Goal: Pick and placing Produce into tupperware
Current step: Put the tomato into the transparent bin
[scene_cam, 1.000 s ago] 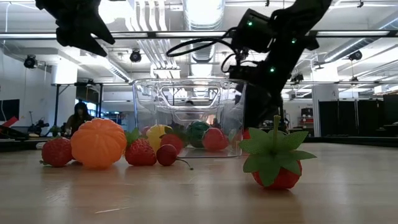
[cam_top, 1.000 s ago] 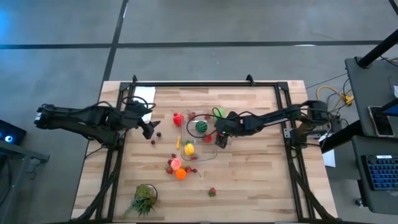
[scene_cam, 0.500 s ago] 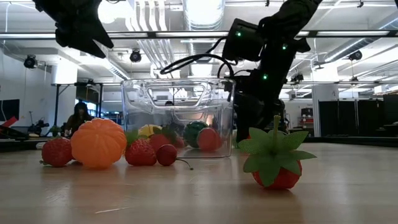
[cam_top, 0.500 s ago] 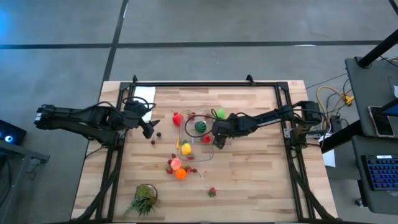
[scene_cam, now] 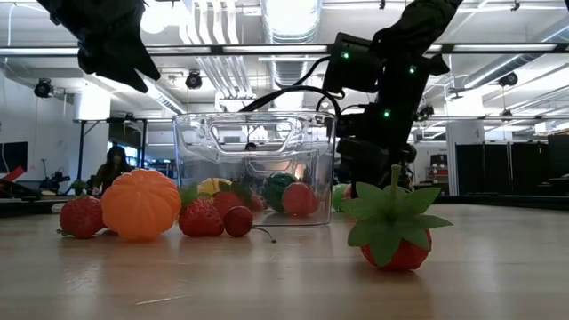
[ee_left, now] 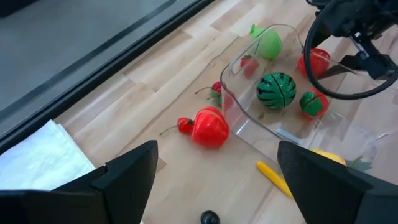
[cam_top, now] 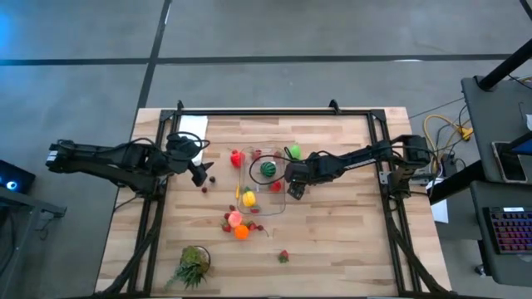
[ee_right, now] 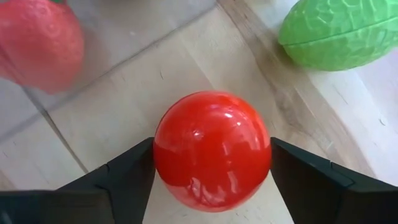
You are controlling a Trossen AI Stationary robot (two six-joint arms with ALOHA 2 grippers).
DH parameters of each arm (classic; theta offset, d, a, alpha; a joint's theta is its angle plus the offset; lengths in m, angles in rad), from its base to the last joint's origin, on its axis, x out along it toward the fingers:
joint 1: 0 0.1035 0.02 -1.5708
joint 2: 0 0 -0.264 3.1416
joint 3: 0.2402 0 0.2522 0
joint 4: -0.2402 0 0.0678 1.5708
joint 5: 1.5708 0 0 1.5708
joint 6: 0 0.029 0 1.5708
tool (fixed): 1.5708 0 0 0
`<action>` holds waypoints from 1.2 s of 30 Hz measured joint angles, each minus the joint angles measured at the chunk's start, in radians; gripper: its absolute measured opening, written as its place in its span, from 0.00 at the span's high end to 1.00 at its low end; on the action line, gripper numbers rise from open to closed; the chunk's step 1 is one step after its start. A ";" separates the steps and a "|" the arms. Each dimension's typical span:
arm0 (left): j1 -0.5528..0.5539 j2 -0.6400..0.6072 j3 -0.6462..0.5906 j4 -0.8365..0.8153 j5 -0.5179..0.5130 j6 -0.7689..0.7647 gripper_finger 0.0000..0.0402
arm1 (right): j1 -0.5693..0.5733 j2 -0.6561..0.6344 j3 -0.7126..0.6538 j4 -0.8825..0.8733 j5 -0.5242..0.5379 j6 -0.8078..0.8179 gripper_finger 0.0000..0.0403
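The clear rectangular plastic tupperware [cam_top: 268, 176] stands near the table's middle, its long axis running from 12 to 6 o'clock. At its 3 o'clock side the right gripper [ee_right: 211, 186] has both fingers around a shiny red ball-shaped fruit [ee_right: 212, 149], gripping it. The left gripper [cam_top: 202, 172] waits open at 9 o'clock, above the wood.

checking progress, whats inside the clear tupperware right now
Inside the tupperware: a striped green melon, a yellow piece, a red piece and a red-and-green piece. Part of the 3 o'clock side is hidden behind the right gripper.
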 joint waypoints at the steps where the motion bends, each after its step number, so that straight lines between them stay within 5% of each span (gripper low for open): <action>1: 0.000 -0.002 -0.002 -0.003 0.002 0.000 0.21 | 0.000 0.000 0.000 0.000 0.000 0.002 0.30; 16: 0.000 0.002 -0.005 0.000 0.004 0.001 0.21 | 0.000 -0.040 0.039 -0.015 0.000 0.061 0.35; 26: 0.000 0.018 -0.010 0.004 0.004 0.002 0.21 | 0.004 -0.126 0.255 -0.040 -0.002 0.059 0.35; 36: 0.000 0.028 -0.019 0.004 0.004 0.002 0.21 | 0.002 0.026 0.487 -0.041 -0.194 0.007 0.35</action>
